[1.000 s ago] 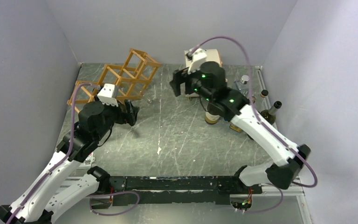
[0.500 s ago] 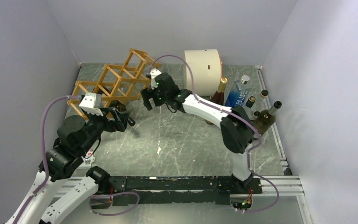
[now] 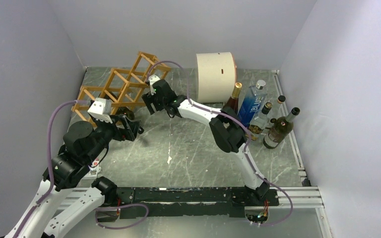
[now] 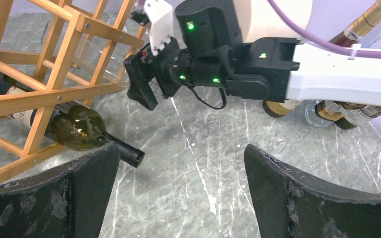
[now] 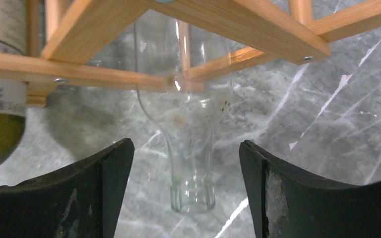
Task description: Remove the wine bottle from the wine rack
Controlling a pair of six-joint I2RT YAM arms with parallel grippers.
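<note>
The orange-brown wine rack (image 3: pixel 119 87) stands at the back left. A clear glass wine bottle (image 5: pixel 188 114) lies in one of its cells, neck pointing out. My right gripper (image 5: pixel 184 148) is open in front of it, and the neck's mouth shows in the gap between the fingers, touching neither. A dark green wine bottle (image 4: pixel 77 130) lies in a lower cell, neck sticking out over the table. In front of that bottle my left gripper (image 4: pixel 181 148) is open and holds nothing. From above, the right gripper (image 3: pixel 149 104) is at the rack's right end and the left gripper (image 3: pixel 134 126) is just below it.
A cream drum (image 3: pixel 216 74) stands at the back. Upright bottles crowd the right side: a brown one (image 3: pixel 233 99), a blue-labelled clear one (image 3: pixel 252 101) and a dark green one (image 3: pixel 280 130). The right arm stretches across the middle of the table.
The right arm swung left from the drum and standing bottles over to the rack. The left arm shifted a little toward the front, its gripper still open.
</note>
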